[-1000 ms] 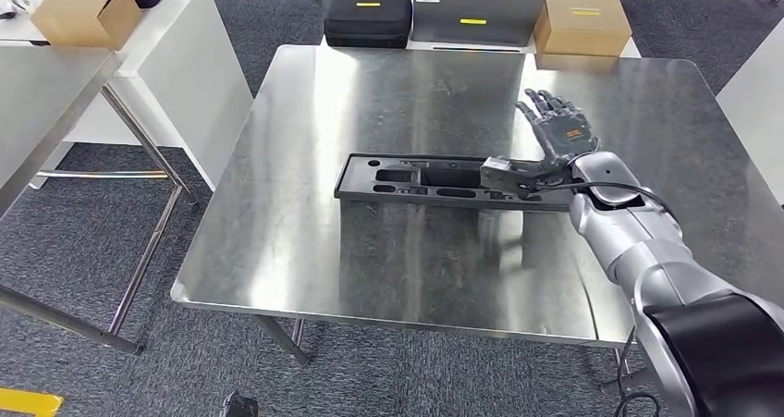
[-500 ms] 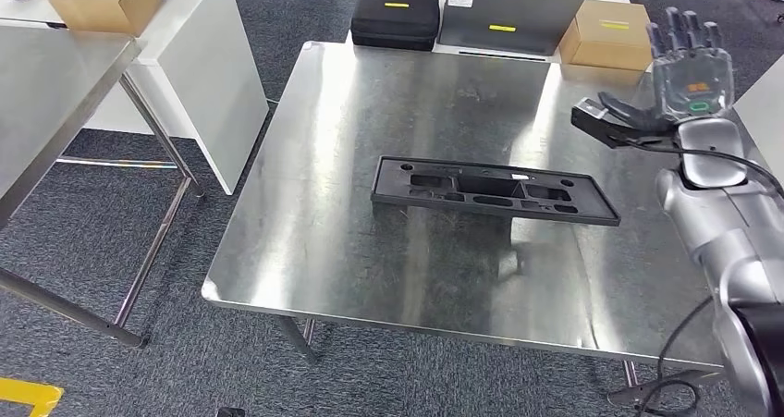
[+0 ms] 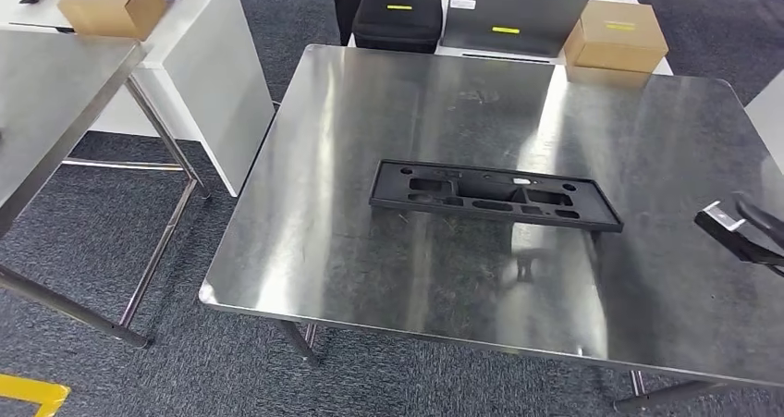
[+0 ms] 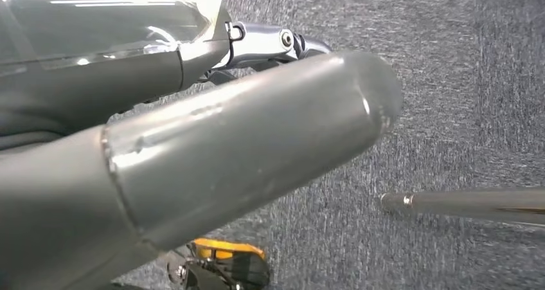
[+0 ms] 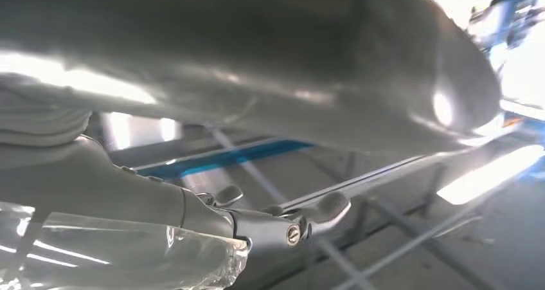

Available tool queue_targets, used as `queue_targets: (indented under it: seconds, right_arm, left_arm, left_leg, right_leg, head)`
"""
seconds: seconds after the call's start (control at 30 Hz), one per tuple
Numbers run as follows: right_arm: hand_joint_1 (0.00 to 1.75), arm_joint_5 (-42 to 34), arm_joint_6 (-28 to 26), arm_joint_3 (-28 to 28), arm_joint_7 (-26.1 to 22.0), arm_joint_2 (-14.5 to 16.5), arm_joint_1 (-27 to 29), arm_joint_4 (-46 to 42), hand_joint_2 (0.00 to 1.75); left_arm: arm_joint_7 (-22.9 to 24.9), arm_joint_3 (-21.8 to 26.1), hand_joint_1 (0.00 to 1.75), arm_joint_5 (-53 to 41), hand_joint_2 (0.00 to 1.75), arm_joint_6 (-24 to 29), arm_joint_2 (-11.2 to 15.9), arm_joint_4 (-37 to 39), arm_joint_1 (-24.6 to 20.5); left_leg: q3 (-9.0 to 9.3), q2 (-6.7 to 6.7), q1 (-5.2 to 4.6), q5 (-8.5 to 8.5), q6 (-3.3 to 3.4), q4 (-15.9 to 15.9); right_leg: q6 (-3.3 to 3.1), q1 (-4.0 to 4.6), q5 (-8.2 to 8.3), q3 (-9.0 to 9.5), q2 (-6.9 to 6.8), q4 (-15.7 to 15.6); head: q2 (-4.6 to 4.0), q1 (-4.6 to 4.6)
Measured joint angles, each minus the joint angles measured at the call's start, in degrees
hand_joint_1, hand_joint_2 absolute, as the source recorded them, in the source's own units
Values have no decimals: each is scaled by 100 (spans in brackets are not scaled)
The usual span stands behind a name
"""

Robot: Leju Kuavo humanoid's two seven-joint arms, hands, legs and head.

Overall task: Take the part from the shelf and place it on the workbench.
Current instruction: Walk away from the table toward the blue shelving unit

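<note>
— Looking for the part? You see it flat mid-workbench, so placement looks done.
— And your hands?
— Right hand and left hand: thumbs partly block the fingers; both set to open.

Right hand blurred; left hand sharp, fingers mostly hidden.
</note>
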Motion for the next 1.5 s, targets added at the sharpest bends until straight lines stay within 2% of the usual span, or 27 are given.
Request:
queue_targets:
  seconds: [0.17,0.23,0.3,0.37,0.43,0.53,0.57,0.63,0.7,0.77,0.87,1.0,1.03,1.1,1.23,1.37,1.5]
  right_arm:
    - [0,164,183,-708,-86,-167,686,-702,0]
    - [0,145,116,-1127,-168,-202,1328,-1110,0]
    - [0,38,67,-1877,-541,-55,2246,-1747,0]
    - [0,-166,108,-2906,-1338,458,3030,-2490,0]
    - [0,-435,284,-4014,-2412,1185,3539,-3221,0]
    - [0,-752,678,-5573,-3924,2304,3718,-4045,0]
    - [0,-808,703,-6026,-4200,2631,3731,-4237,0]
    - [0,-888,443,-6635,-4374,3149,3861,-4445,0]
    - [0,-966,-139,-6784,-4407,3601,4063,-4449,0]
    - [0,-1030,-554,-6617,-4425,4045,4234,-4353,0]
    - [0,-1176,-631,-6103,-4443,4687,4312,-3951,0]
    - [0,-968,-634,-5629,-4449,5570,3968,-2519,175]
    - [0,-835,-636,-5670,-4450,5722,3840,-2134,175]
    - [0,-567,-636,-5929,-4410,5885,3537,-1302,175]
    - [0,-87,-636,-6641,-3960,5826,2991,498,175]
    - [0,180,-540,-7255,-2942,5443,2529,2398,175]
    - [0,496,-136,-7402,-1948,5171,2308,3651,175]
  left_arm:
    - [12,34,0,8,0,2,-10,0,-31]
    - [19,55,0,28,0,14,-23,0,-39]
    - [37,94,0,51,0,36,-38,1,-22]
    - [57,141,0,87,87,70,-41,2,8]
    - [64,202,0,142,175,112,-40,2,25]
    - [84,317,0,233,175,179,-38,2,29]
    - [92,355,0,263,175,200,-37,2,29]
    - [103,424,0,315,175,240,-37,2,28]
    - [118,494,0,346,175,275,-37,2,26]
    - [135,552,0,352,175,304,-37,2,21]
    - [154,621,0,357,175,348,-37,2,10]
    - [143,726,0,409,175,406,-37,2,3]
    - [135,752,0,414,175,415,-36,2,2]
    - [125,788,0,417,175,427,-32,2,2]
    - [160,796,0,311,0,408,-18,2,5]
    - [433,730,0,-59,0,162,13,2,10]
    - [758,520,0,-495,0,-127,98,2,27]
  left_leg:
    - [61,109,-13,-26,-32,-11]
    - [80,73,-15,-26,-33,-10]
    - [82,6,-14,-28,-34,-10]
    - [77,-20,-16,-31,-36,-11]
    - [73,-16,-17,-40,-40,-11]
    - [86,19,-17,-66,-60,-13]
    - [92,28,-17,-75,-67,-14]
    - [101,35,-14,-84,-74,-16]
    - [111,48,-11,-92,-85,-17]
    - [126,75,-13,-100,-89,-18]
    - [151,103,-8,-103,-88,-19]
    - [198,124,-4,-115,-97,-19]
    - [204,124,-3,-118,-98,-19]
    - [207,125,0,-117,-99,-19]
    - [204,125,-2,-116,-98,-19]
    - [200,127,-5,-116,-98,-18]
    - [198,127,-8,-118,-97,-18]
  right_leg:
    - [-2,-17,-2,-5,104,-1]
    - [0,-13,-20,7,72,-4]
    - [8,-7,-42,29,7,-5]
    - [11,-4,-51,39,-23,-5]
    - [5,-5,-56,37,-22,-4]
    - [-5,-6,-64,35,25,-5]
    - [-9,-7,-69,37,39,-5]
    - [-15,-5,-78,52,47,-5]
    - [-20,2,-83,65,60,-5]
    - [-22,5,-85,75,79,-5]
    - [-24,8,-85,81,96,-6]
    - [-38,10,-93,70,118,-15]
    - [-42,9,-96,75,119,-14]
    - [-47,10,-97,78,120,-14]
    - [-49,9,-96,102,119,-13]
    - [-51,7,-93,129,120,-13]
    - [-51,4,-94,128,120,-14]
  head:
    - [0,-2]
    - [0,7]
    - [0,27]
    - [0,30]
    - [0,26]
    - [0,27]
    - [0,25]
    - [0,28]
    - [0,29]
    - [0,27]
    - [0,31]
    - [0,25]
    - [0,24]
    - [0,23]
    - [0,25]
    - [0,23]
    - [0,25]
